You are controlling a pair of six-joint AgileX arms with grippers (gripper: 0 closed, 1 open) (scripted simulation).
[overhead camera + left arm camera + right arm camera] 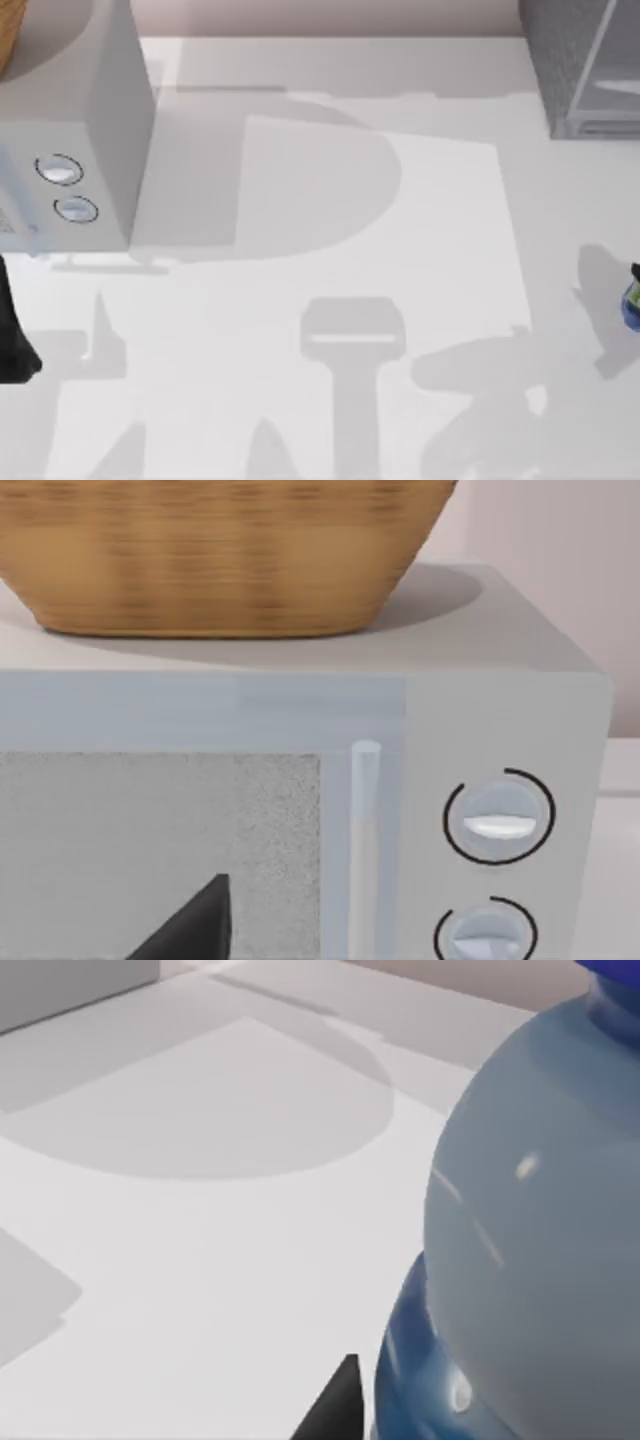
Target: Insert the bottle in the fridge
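- Bottle sits at the far right edge of the table in the top view, cut off by the frame; blue and a bit of green show.
- Right wrist view: bottle very close, bluish clear body, blue label band low down, blue cap at the upper corner. One dark fingertip of my right claw is just beside the bottle's lower part; touching or apart, can't tell. Right claw released or clenched: can't tell.
- Fridge at the far right corner, dark-grey speckled with pale frame edges, well apart from the bottle, which is nearer on the same side.
- White microwave with two round dials at far left of the table. Wicker basket rests on its top.
- My left arm is at the left edge, near side of the microwave. Left wrist view faces the microwave front; one dark fingertip shows low. Left claw state: can't tell.
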